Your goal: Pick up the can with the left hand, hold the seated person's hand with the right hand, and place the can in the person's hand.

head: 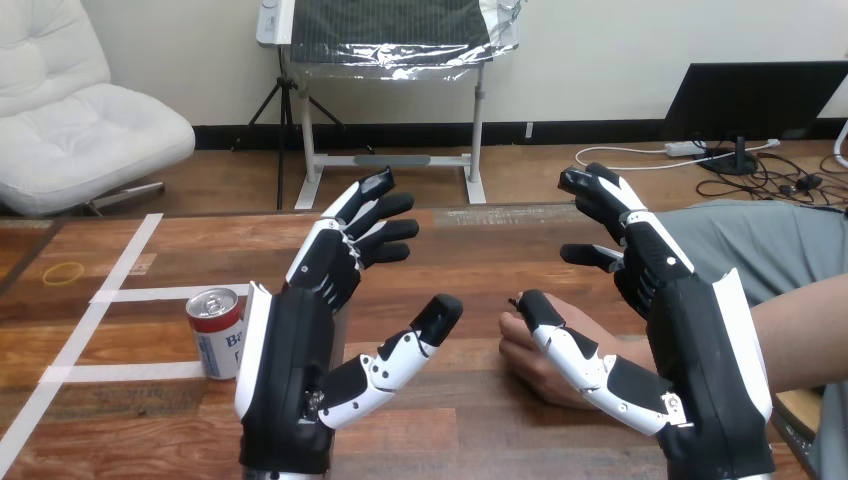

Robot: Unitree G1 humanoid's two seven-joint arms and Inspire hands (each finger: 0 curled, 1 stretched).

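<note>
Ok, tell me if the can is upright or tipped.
Upright: the can stands on its base on the table, silver top facing up.

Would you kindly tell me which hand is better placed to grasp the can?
The left hand: open, it hovers right beside the upright can. The right hand is farther off, by the person's hand.

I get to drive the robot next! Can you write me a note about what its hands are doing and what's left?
Left hand: open, raised, holding nothing.
Right hand: open, raised beside the person's hand, not holding it.
Can: upright on the table, just left of the left hand, not grasped.
Person's hand: resting on the table.
Done: nothing yet.
Left: grasp can, hold person's hand, place can in it.
</note>
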